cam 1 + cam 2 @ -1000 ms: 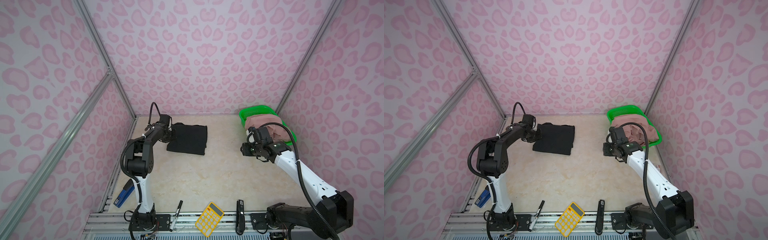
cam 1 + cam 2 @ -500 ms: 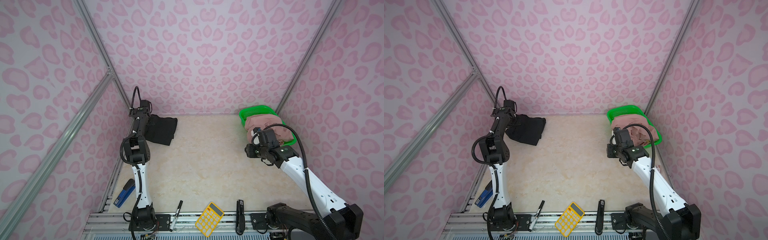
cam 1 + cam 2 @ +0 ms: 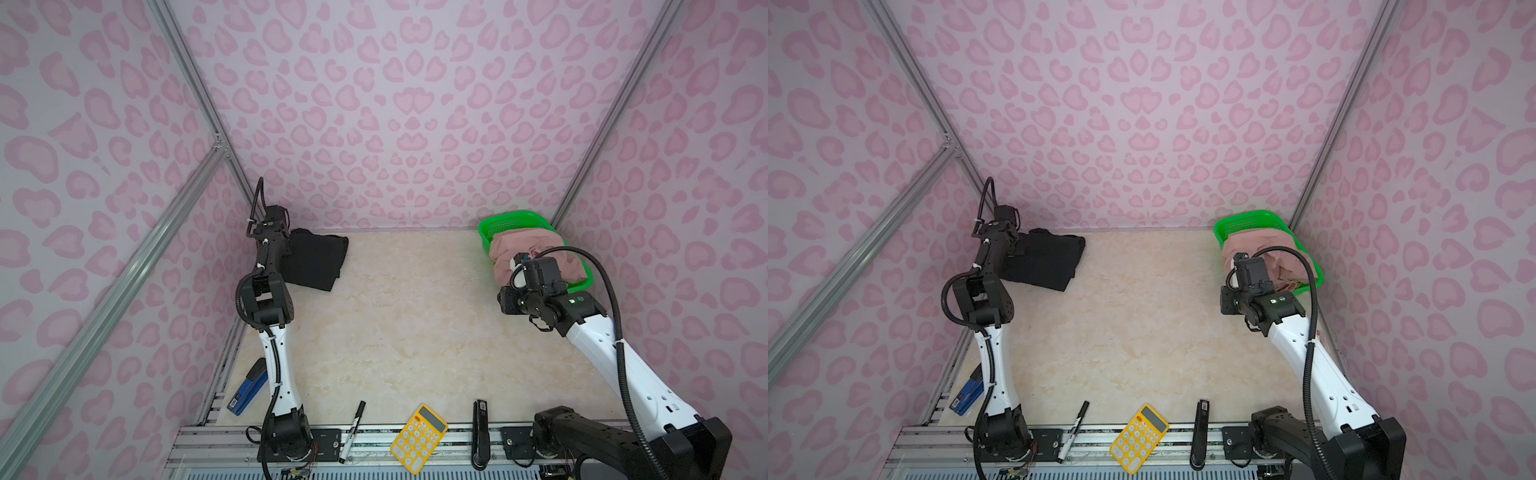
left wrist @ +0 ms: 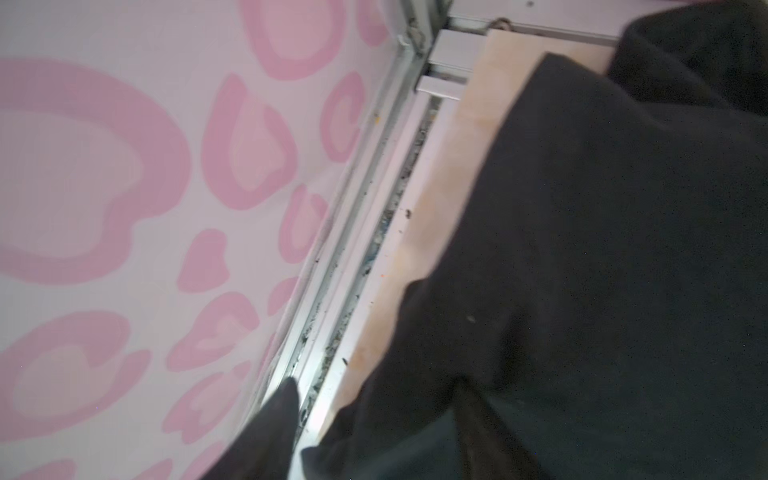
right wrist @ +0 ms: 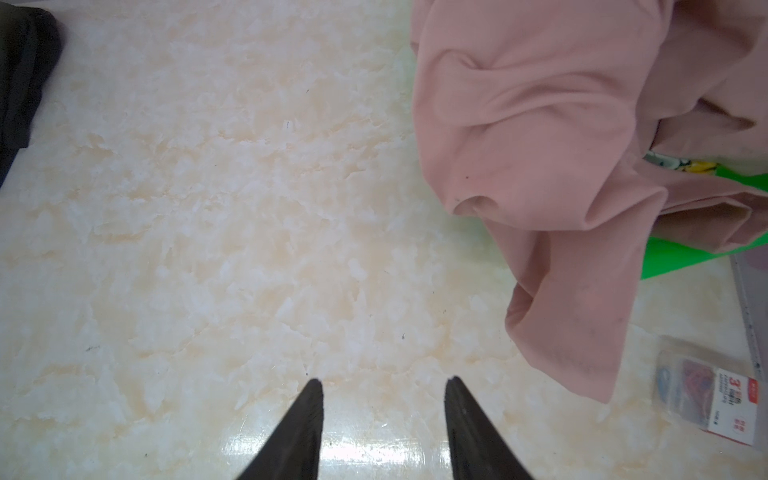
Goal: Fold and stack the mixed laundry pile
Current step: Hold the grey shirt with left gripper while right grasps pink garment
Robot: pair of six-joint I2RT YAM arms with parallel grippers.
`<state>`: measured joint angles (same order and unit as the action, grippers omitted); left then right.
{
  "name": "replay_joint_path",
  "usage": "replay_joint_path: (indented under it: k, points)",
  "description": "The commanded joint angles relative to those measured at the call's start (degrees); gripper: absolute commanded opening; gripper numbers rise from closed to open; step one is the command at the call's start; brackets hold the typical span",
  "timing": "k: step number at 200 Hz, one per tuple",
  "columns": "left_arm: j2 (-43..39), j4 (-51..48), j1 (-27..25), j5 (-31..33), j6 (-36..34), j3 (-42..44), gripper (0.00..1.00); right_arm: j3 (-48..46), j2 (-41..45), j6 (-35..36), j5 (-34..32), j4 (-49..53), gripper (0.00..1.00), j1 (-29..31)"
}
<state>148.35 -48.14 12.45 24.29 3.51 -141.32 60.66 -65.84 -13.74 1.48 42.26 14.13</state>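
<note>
Both top views: high, far back, tilted down over whole table (image 3: 415, 311). Left wrist: very close on black garment (image 4: 602, 249). Right wrist: low, looking past right gripper (image 5: 382, 382); pink garment (image 5: 540, 124) just beyond it, shared with top views.

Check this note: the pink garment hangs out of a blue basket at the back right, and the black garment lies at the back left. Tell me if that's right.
Not quite: the basket is green, not blue, as both top views show. The pink garment does hang out of it at the back right, and the black garment lies at the back left.
</note>
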Motion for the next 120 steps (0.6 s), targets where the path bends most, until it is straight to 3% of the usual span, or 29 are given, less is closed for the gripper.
replay_joint_path:
  k: [1, 51, 120]
  points:
    - [-3.4, -0.7, 0.6, -2.9, 2.4, -0.3, 0.8, 1.2, -0.5, 0.4, -1.2, -0.5, 0.48, -0.6]
    - [-17.6, 1.0, -0.1, -14.9, 5.5, 8.2, 0.87, 10.3, -5.4, 2.6, -5.3, 0.5, 0.5, -5.7]
    - [-50.2, 14.8, -9.8, -21.8, 6.3, 46.0, 0.89, 20.9, -19.9, 4.5, 2.0, -1.7, 0.58, -16.5]
